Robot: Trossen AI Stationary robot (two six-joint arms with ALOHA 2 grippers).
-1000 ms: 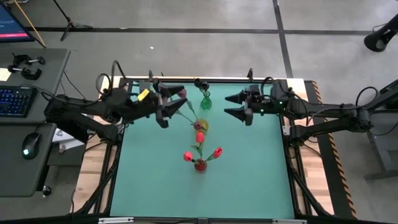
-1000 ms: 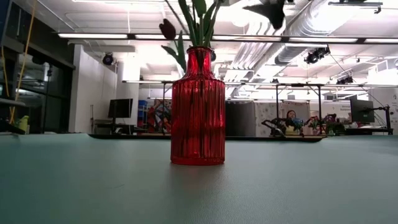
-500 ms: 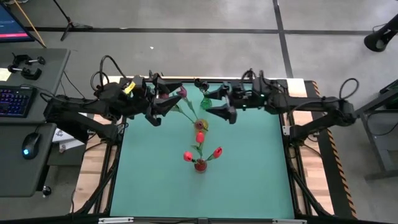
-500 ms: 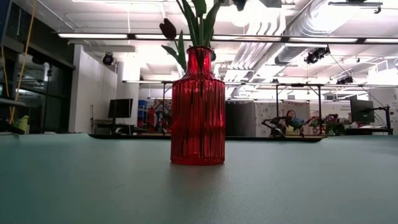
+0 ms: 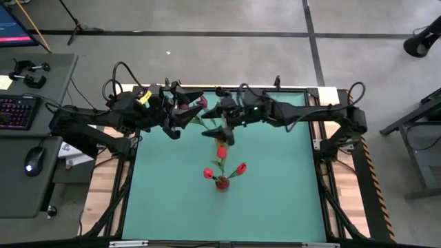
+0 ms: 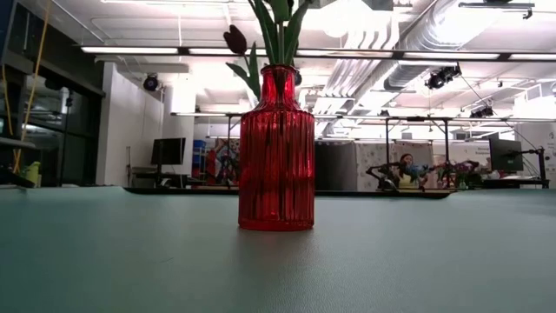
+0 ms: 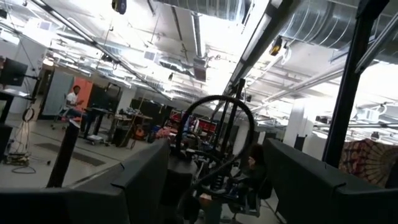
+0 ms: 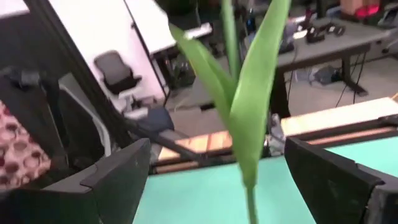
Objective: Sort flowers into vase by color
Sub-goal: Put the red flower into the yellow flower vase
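A pink tulip [image 5: 201,103] leans over the table's far middle. Its green stem and leaves [image 8: 244,118] run toward the table's middle, and its lower end is hidden under my right gripper. My right gripper [image 5: 216,123] is open, with one finger on each side of that stem [image 8: 217,155], apart from it. My left gripper [image 5: 178,116] is open [image 7: 217,165] just left of the pink head and is tipped upward. A ribbed red vase [image 5: 222,183] [image 6: 276,148] stands on the mat at the table's middle and holds three red tulips [image 5: 240,167].
The teal mat [image 5: 275,193] is bare to the left, right and near side of the red vase. My two grippers face each other closely at the far middle. In the low view, green stems and a dark bud [image 6: 234,39] rise from the red vase.
My right gripper has swept toward the table's left, from the far right to the pink tulip's stem, and it has stayed open. My left gripper rose a little and then held still. The tulip and the red vase have stayed in place.
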